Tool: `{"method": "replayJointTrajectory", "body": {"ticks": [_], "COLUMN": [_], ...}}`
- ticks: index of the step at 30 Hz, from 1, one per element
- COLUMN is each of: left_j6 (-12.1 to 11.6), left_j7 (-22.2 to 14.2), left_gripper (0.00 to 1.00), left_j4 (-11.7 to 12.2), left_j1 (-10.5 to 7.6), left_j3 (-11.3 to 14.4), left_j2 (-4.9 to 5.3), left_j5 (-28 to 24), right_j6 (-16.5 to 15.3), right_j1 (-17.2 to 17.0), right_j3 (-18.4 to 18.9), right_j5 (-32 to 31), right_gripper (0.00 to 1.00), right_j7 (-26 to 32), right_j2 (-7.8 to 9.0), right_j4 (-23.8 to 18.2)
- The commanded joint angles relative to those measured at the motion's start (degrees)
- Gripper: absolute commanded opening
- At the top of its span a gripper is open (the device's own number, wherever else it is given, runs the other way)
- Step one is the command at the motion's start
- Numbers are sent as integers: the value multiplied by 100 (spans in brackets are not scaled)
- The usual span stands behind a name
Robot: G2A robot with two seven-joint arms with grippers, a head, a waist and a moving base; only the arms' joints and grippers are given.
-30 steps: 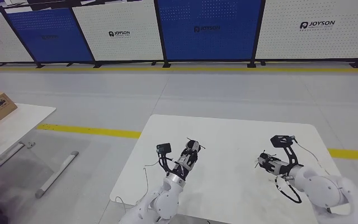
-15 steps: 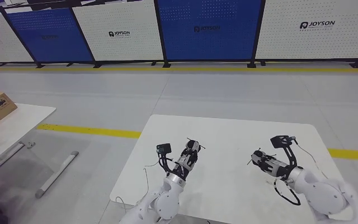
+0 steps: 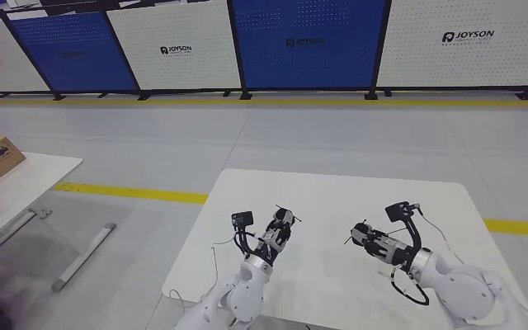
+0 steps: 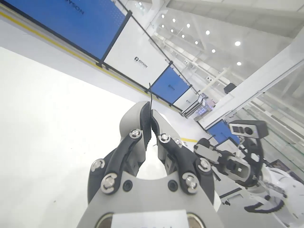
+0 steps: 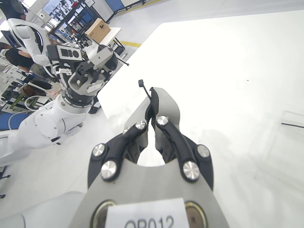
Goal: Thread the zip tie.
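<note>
Pinching on both sides, threading not yet done.
Left pincer [image 4: 150,117] pressed together on a thin black zip tie tail [image 4: 150,93] poking up; right pincer [image 5: 152,102] clamped on a zip tie [image 5: 146,92], square head [image 5: 141,82] jutting out. The 2 sit well apart above the white bench [image 5: 213,60], so I judge tail-into-head is all still to do.

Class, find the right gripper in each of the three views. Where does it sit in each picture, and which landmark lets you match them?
Top view: right gripper over the table's right half, apart from the left gripper.
Left wrist view: right gripper farther off, beyond the left gripper.
Right wrist view: right gripper close up, shut on a zip tie.
Shared landmark: the white table.
</note>
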Motion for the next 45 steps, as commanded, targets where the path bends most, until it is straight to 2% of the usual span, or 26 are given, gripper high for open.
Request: {"method": "replayJointTrajectory", "body": {"ticks": [1, 5, 7, 15, 18, 21, 26, 28, 40, 42, 45], "left_j6": [255, 378, 354, 347, 347, 347, 347, 347, 347, 347, 347], "left_j7": [-437, -697, -890, -901, -901, -901, -901, -901, -901, -901, -901], "left_gripper": [0, 0, 0, 0, 0, 0, 0, 0, 0, 0, 0], "left_j4": [-93, -23, 12, 11, 11, 11, 11, 11, 11, 11, 11], "left_j1": [12, -59, -112, -118, -118, -118, -118, -118, -118, -118, -118], "left_j3": [-60, -28, -20, -25, -25, -25, -25, -25, -25, -25, -25], "left_j2": [1, -26, -54, -57, -57, -57, -57, -57, -57, -57, -57], "left_j5": [-286, -529, -943, -994, -994, -994, -994, -994, -994, -994, -994], "right_j6": [0, 0, 0, 0, -17, 43, 79, 80, 91, 141, 236], "right_j1": [0, 0, 0, 0, -121, -299, -426, -456, -463, -514, -586], "right_j3": [0, 0, 0, 0, -23, -248, -688, -818, -814, -831, -985], "right_j5": [0, 0, 0, 0, -179, -444, -669, -683, -670, -681, -794], "right_gripper": [0, 0, 0, 0, 0, 0, 0, 0, 0, 0, 0], "right_j7": [0, 0, 0, 0, -651, -1422, -2319, -2454, -2483, -2796, -3561], "right_j2": [0, 0, 0, 0, -24, -82, -193, -223, -225, -251, -327], "right_j4": [0, 0, 0, 0, -90, -125, -40, -3, 0, 50, 246]}}
